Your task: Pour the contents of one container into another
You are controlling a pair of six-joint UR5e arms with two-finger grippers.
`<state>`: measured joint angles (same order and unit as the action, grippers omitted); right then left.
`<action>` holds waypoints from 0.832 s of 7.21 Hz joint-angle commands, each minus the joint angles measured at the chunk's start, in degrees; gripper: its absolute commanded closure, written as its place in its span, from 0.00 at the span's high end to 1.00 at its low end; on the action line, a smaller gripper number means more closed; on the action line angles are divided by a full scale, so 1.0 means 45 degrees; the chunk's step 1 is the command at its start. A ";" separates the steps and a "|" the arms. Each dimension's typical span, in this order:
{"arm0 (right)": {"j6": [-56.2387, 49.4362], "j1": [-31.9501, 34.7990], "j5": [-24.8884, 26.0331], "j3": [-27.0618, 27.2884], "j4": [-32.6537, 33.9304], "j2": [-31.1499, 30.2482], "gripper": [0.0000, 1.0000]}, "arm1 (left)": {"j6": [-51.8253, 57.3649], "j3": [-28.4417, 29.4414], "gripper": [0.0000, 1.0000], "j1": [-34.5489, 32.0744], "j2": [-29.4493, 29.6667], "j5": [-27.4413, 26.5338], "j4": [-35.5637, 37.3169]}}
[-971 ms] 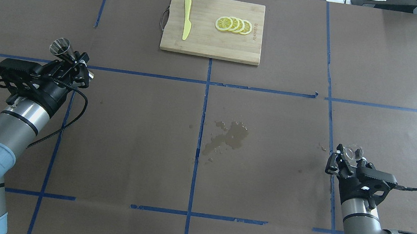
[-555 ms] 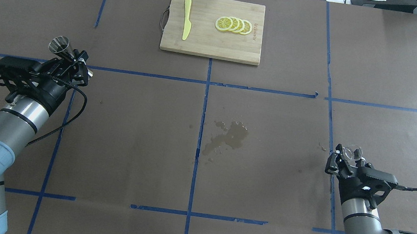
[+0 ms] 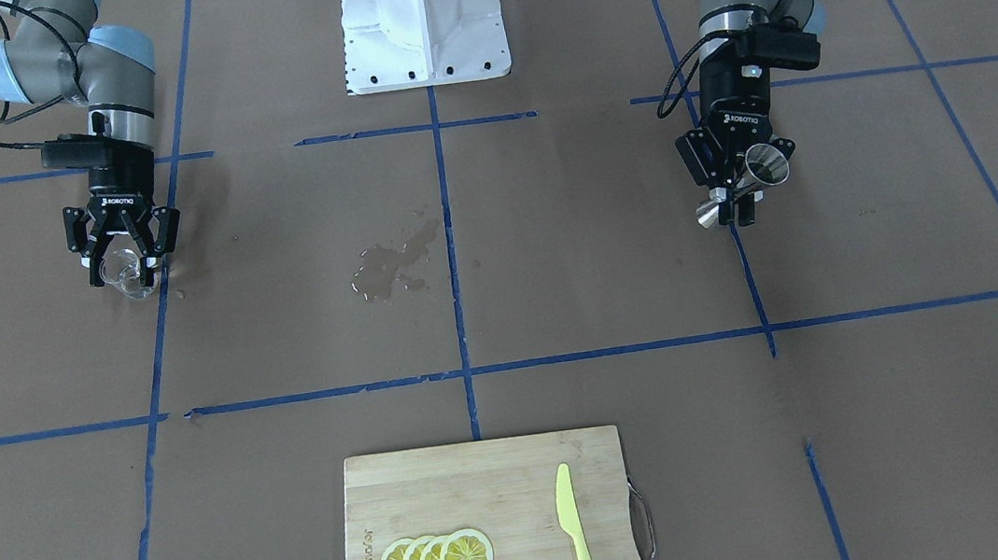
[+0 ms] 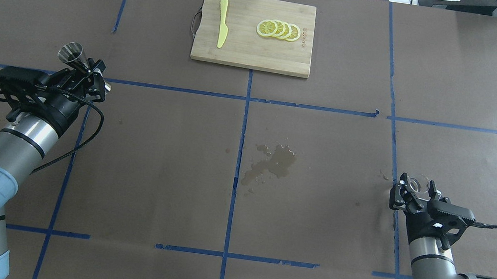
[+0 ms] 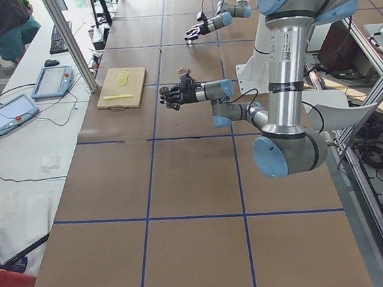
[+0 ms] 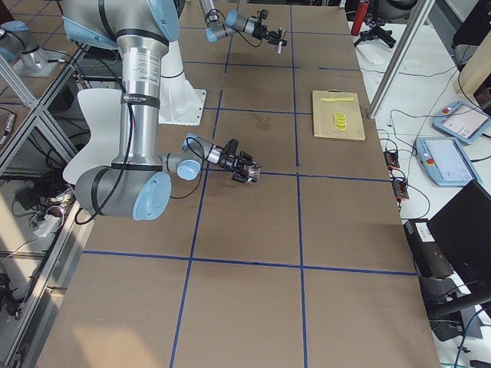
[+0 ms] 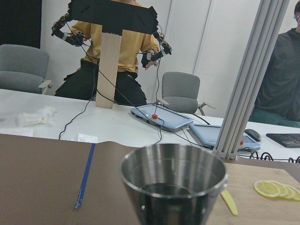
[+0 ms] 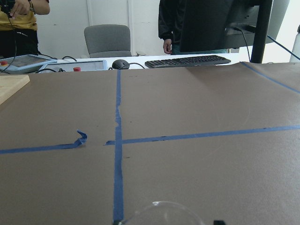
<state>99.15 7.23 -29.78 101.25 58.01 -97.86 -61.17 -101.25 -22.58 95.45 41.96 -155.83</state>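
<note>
A wooden cutting board (image 4: 250,55) lies at the far middle of the table. A yellow-green plastic knife (image 4: 222,23) lies on its left part. 4 overlapping lemon slices (image 4: 278,29) lie on its right part, apart from the knife. A wet patch (image 4: 274,161) marks the brown paper cover (image 4: 153,170) near the centre. Blue tape lines (image 4: 243,124) grid the cover.

Brown table (image 4: 153,170), blue tape lines (image 4: 245,110); cutting board (image 4: 241,49); wet spill (image 4: 274,162) centre.
</note>
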 commanded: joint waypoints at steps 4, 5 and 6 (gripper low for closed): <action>-0.0159 0.0034 -0.1248 0.1151 0.0057 -0.0070 1.00 | 0.0000 0.0020 0.00 -0.0001 0.0001 0.0012 0.0000; -0.0333 0.0054 -0.2065 0.1385 0.0154 -0.0206 1.00 | 0.0000 0.0000 0.00 -0.0001 0.0020 0.0031 0.0000; -0.0837 0.0054 -0.2943 0.1735 0.0522 -0.0710 1.00 | 0.0000 0.0019 0.00 -0.0001 0.0040 0.0032 0.0000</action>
<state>97.36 7.43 -38.55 107.38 58.95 -99.10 -61.17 -101.19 -22.59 95.54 42.07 -155.83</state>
